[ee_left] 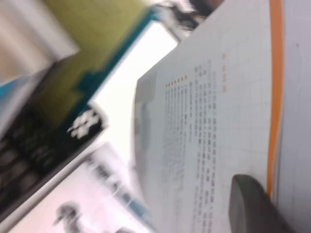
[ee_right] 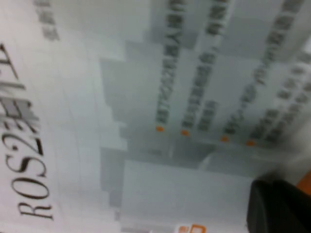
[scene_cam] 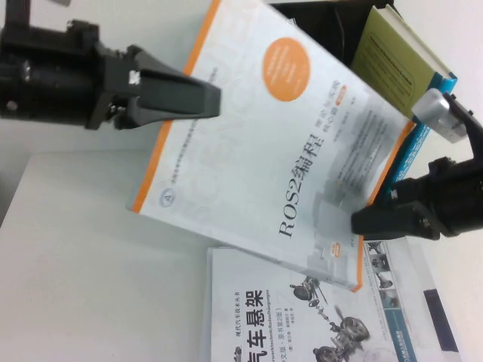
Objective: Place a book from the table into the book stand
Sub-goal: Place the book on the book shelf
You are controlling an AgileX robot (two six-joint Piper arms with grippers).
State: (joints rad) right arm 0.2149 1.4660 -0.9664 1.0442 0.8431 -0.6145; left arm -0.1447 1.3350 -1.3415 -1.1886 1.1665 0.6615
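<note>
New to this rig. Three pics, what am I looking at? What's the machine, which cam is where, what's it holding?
It is a two-armed robot, each arm ending in a gripper. One picture comes from a raised camera looking down at the white table. The other two come from cameras on the wrists, so they show close, blurry views of whatever each gripper is near.

In the overhead view, the left gripper is shut on the orange-edged side of the ROS2 book, and the right gripper is shut on the opposite side. The book is tilted and seems lifted off the table between them.

Under it lies a white book picturing car parts. Behind it, an olive book with a blue spine stands in what looks like the black book stand, mostly hidden.
</note>
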